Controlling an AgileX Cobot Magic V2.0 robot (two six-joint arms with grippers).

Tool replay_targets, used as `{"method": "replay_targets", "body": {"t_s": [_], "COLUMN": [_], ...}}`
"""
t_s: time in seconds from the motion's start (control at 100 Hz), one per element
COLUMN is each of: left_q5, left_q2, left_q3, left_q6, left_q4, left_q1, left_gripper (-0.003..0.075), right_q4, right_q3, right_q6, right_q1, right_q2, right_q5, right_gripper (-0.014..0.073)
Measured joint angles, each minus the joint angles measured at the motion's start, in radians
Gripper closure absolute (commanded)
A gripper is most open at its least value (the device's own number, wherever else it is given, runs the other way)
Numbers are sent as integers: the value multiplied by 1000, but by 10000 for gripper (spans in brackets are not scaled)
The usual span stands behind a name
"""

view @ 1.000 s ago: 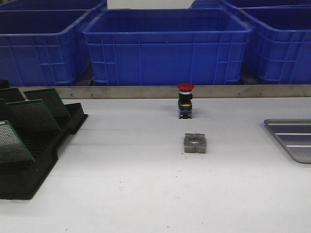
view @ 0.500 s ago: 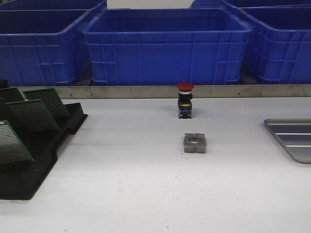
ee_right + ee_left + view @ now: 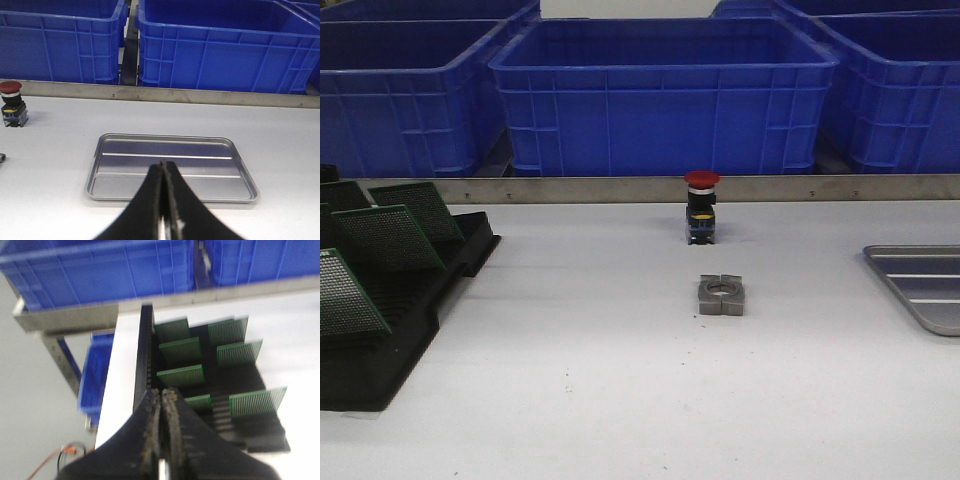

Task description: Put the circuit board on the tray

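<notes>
On my front view neither arm shows. My left gripper (image 3: pixel 161 396) has its fingers pressed together with nothing between them, above the near edge of the black rack (image 3: pixel 395 330) at the left side of the table (image 3: pixel 620 400). The circuit boards (image 3: pixel 181 375) stand tilted in the rack's slots, green and dotted with holes; I count several in the left wrist view and a few in the front view (image 3: pixel 380 240).

My right gripper (image 3: pixel 162 172) is likewise closed on nothing, poised over the near rim of the tray (image 3: pixel 170 195). The tray lies flat at the right side of the table, cut off by the edge of the front view (image 3: pixel 920 310), and it holds nothing.

Between rack and tray, on the middle of the table, sit two things: a red-capped push button (image 3: pixel 701 207) standing upright toward the back, and a small grey metal block (image 3: pixel 722 295) with a round hole just in front of it, apart from it. Both are well apart from rack and tray.

Big blue bins (image 3: pixel 665 95) line the back behind a metal rail (image 3: pixel 570 189).
</notes>
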Motion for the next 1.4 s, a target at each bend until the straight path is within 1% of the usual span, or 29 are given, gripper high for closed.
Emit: {"method": "replay_targets", "body": {"t_s": [0.07, 0.14, 0.22, 0.29, 0.33, 0.35, 0.4, 0.42, 0.47, 0.51, 0.53, 0.64, 0.73, 0.8, 0.91, 1.06, 1.22, 1.27, 1.32, 1.4], "left_q5": [45, 77, 95, 105, 112, 119, 133, 139, 153, 166, 176, 203, 208, 208, 208, 174, 137, 127, 116, 105], "left_q2": [94, 185, 287, 364, 400, 421, 469, 489, 537, 578, 605, 696, 761, 819, 918, 1038, 1121, 1140, 1151, 1157], "left_q3": [-57, -108, -156, -192, -213, -219, -243, -248, -266, -277, -285, -320, -348, -363, -381, -388, -388, -390, -390, -392], "left_q6": [51, 153, 300, 450, 556, 593, 746, 786, 951, 1054, 1132, 1343, 1474, 1542, 1581, 1590, 1592, 1592, 1592, 1592], "left_q4": [-5, -26, -80, -142, -184, -198, -255, -269, -333, -376, -411, -529, -563, -563, -563, -558, -556, -555, -553, -553], "left_q1": [0, 0, 0, 0, 0, 0, 0, 0, 0, 0, 0, 0, -28, -69, -122, -138, -138, -138, -138, -138], "left_gripper": [635, 538, 415, 349, 341, 342, 349, 352, 353, 353, 353, 360, 381, 390, 393, 393, 400, 428, 476, 590], "right_q4": [0, 0, 0, 0, 0, 0, 0, 0, 0, 0, 0, 0, 0, 0, 0, 0, 0, 0, 0, 0], "right_q3": [0, 0, 0, 0, 0, 0, 0, 0, 0, 0, 0, 0, 0, 0, 0, 0, 0, 0, 0, 0], "right_q6": [0, 0, 0, 0, 0, 0, 0, 0, 0, 0, 0, 0, 0, 0, 0, 0, 0, 0, 0, 0], "right_q1": [0, 0, 0, 0, 0, 0, 0, 0, 0, 0, 0, 0, 0, 0, 0, 0, 0, 0, 0, 0], "right_q2": [0, 0, 0, 0, 0, 0, 0, 0, 0, 0, 0, 0, 0, 0, 0, 0, 0, 0, 0, 0], "right_q5": [0, 0, 0, 0, 0, 0, 0, 0, 0, 0, 0, 0, 0, 0, 0, 0, 0, 0, 0, 0], "right_gripper": [653, 653, 653, 653, 653, 653, 653, 653, 653, 653, 653, 653, 653, 653, 653, 653, 653, 653, 653, 653]}}
